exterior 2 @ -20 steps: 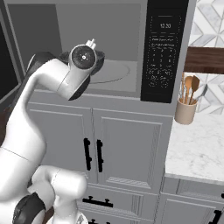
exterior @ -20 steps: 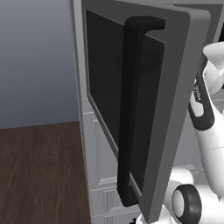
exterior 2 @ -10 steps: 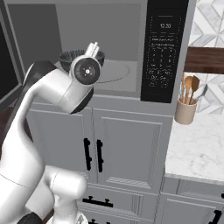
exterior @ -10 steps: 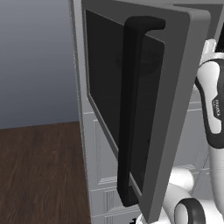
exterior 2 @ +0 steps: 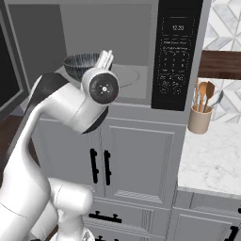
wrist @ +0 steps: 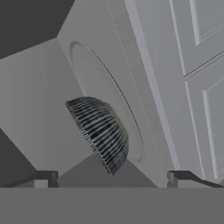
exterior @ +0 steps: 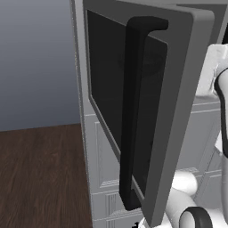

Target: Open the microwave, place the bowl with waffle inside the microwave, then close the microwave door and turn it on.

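The microwave stands open, and its door with the long black handle is swung wide to the left. Inside, the dark ribbed bowl sits on the left part of the round turntable. The waffle is hidden inside the bowl. In the hand view my gripper is open with nothing between its fingertips, a short way back from the bowl. My wrist hangs in front of the cavity's lower edge.
The dark control panel is on the microwave's right. Grey cabinet doors with black handles lie below. A utensil holder stands on the marble counter at right. The open door edge bounds the left.
My hand has drawn back and downward out of the microwave, away from the bowl, which stays on the turntable. The door has not moved.
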